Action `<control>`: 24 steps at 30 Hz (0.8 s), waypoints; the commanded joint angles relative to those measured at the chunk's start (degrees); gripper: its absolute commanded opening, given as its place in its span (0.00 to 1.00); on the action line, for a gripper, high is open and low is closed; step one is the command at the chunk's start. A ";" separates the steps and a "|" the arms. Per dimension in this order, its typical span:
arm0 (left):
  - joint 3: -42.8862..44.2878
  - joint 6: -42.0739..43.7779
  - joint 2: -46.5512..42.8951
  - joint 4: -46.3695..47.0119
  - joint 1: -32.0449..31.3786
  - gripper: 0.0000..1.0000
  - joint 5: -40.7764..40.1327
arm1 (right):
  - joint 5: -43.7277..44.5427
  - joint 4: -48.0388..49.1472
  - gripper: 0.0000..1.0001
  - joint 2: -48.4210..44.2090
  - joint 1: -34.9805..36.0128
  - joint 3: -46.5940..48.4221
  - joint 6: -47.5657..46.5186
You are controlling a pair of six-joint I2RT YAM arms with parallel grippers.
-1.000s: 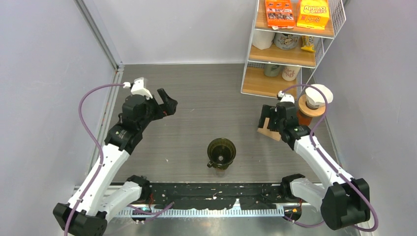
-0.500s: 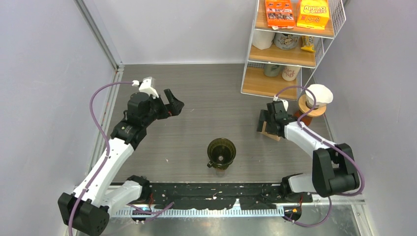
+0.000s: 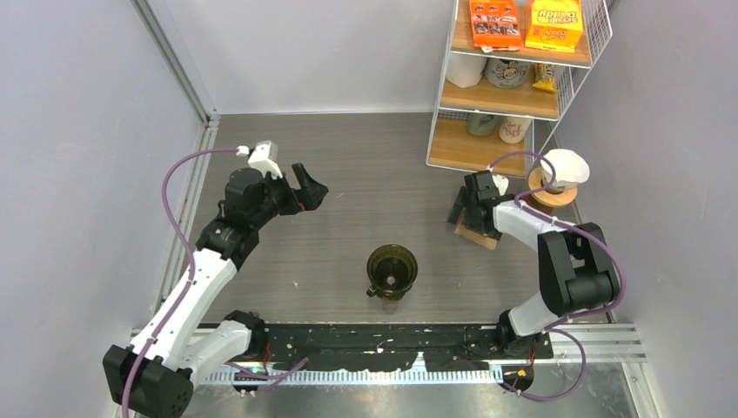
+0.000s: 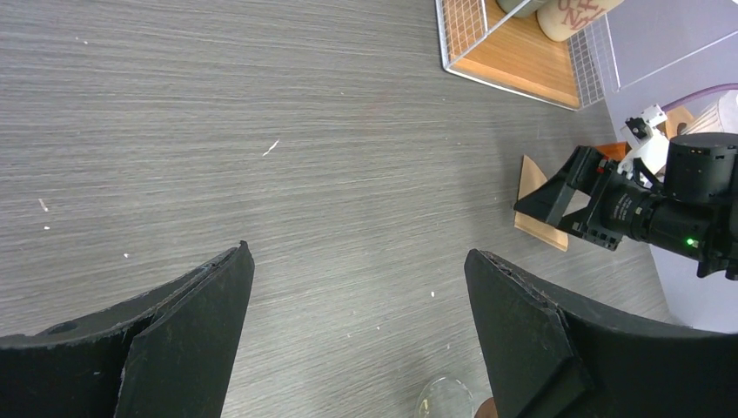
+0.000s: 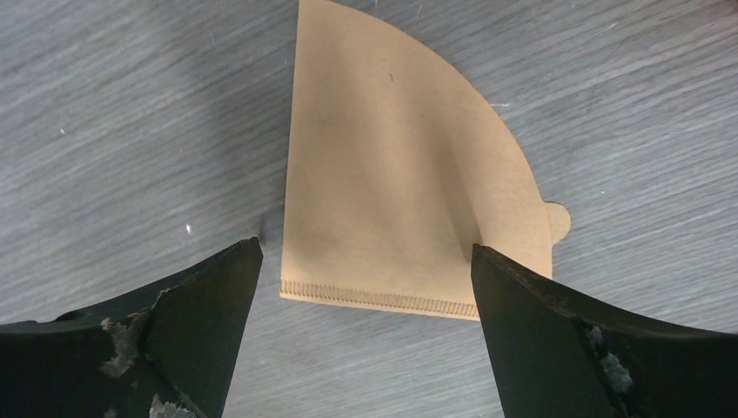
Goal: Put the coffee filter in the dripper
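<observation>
My left gripper (image 4: 357, 257) hangs over the table (image 4: 261, 104), jaws spread wide and holding nothing. The dripper (image 3: 392, 272) stands mid-table. Right of it, my right gripper (image 5: 365, 251) hovers with jaws apart over the coffee filter (image 5: 392, 174), which lies flat.

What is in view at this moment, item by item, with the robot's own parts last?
coffee filter: one, brown, flat on the table below the right gripper
dripper: one, dark olive, mid-table near the arm bases
shelf rack: one, white wire with wooden shelves, far right
boxes: two, orange and yellow, top shelf
mugs: two, pale, bottom shelf
white cone: one, on a round wooden holder right of the rack
table: one, grey wood-grain
left gripper: one, black, open above bare table
right gripper: one, black, open over the filter
</observation>
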 commanded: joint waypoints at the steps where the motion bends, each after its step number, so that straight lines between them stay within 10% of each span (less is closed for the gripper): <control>1: -0.05 1.38 -1.21 3.66 0.91 0.99 1.59 | 2.42 2.57 0.97 2.23 -0.17 2.97 6.65; 24: -2.48 1.57 -5.63 3.87 4.79 1.00 2.74 | 4.87 -7.40 0.81 6.32 8.36 4.77 9.02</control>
